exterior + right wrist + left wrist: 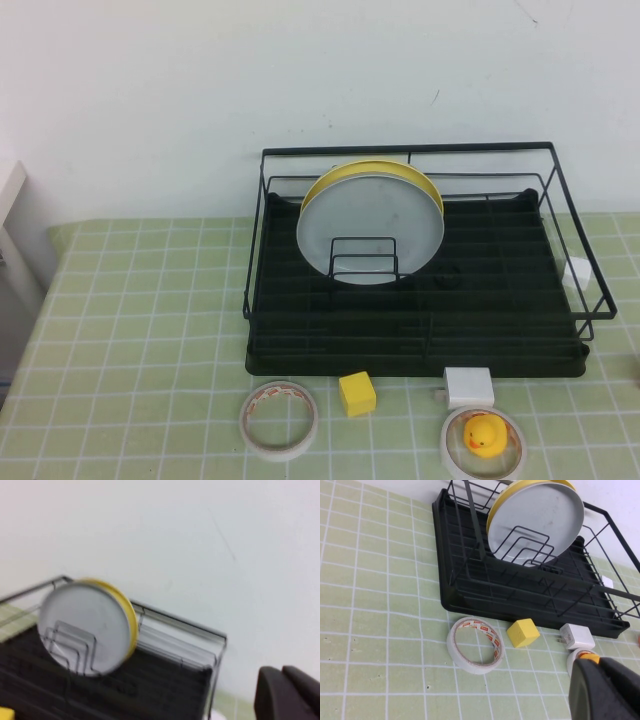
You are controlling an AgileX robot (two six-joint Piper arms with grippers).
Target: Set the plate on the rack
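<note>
The light grey-blue plate (370, 225) stands upright in the wire slots of the black rack (400, 350), leaning in front of a yellow plate (345, 178) whose rim shows behind it. The plate also shows in the left wrist view (540, 520) and the right wrist view (82, 625). Neither gripper shows in the high view. My left gripper (602, 680) is shut and empty, above the table in front of the rack (470, 575). My right gripper (281, 672) is shut and empty, off to the right of the rack (150, 680).
In front of the rack lie a tape roll (280, 420), a yellow cube (357, 393), a white charger (468, 385) and a rubber duck (485, 437) inside another tape roll. A small white object (578, 272) sits at the rack's right side.
</note>
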